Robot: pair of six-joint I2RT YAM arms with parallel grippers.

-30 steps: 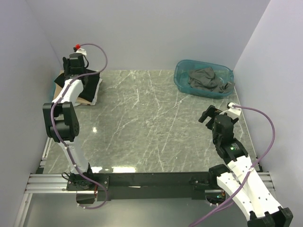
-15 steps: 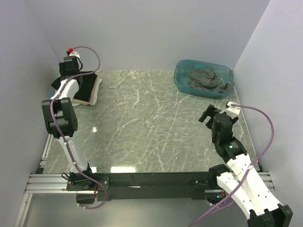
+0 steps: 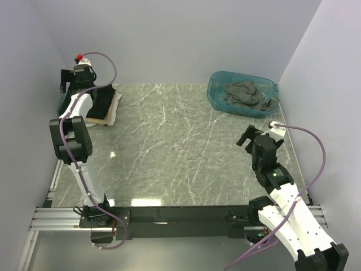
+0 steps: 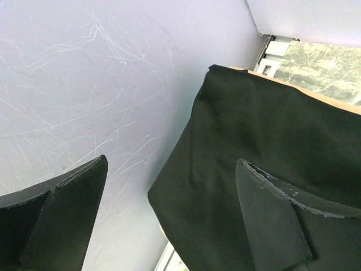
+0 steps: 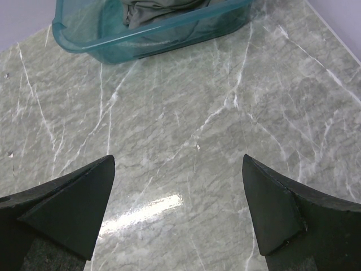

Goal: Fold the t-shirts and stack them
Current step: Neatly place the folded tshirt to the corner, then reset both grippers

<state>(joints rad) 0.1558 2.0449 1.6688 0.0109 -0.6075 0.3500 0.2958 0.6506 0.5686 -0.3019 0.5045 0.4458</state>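
Observation:
A folded black t-shirt (image 3: 102,101) lies on top of a stack at the table's far left corner. A tan t-shirt (image 3: 97,120) and a pale t-shirt (image 3: 116,107) lie under it. My left gripper (image 3: 66,84) hangs open above the left part of the stack, against the side wall. In the left wrist view the black t-shirt (image 4: 271,141) lies under the right finger, and nothing sits between the jaws of the left gripper (image 4: 172,164). A dark grey t-shirt (image 3: 245,95) lies crumpled in the tub. My right gripper (image 3: 248,137) is open and empty above the bare table, short of the tub.
The translucent teal tub (image 3: 217,96) stands at the far right; the right wrist view shows it as a teal tub (image 5: 141,39) beyond the open right gripper (image 5: 177,161). The left wall (image 4: 84,84) is close to the left gripper. The marble table (image 3: 169,147) spreads between the arms.
My left gripper has opened and let go of the black t-shirt, which now lies folded on the stack. The gripper has drawn back left toward the wall. The right arm barely moved.

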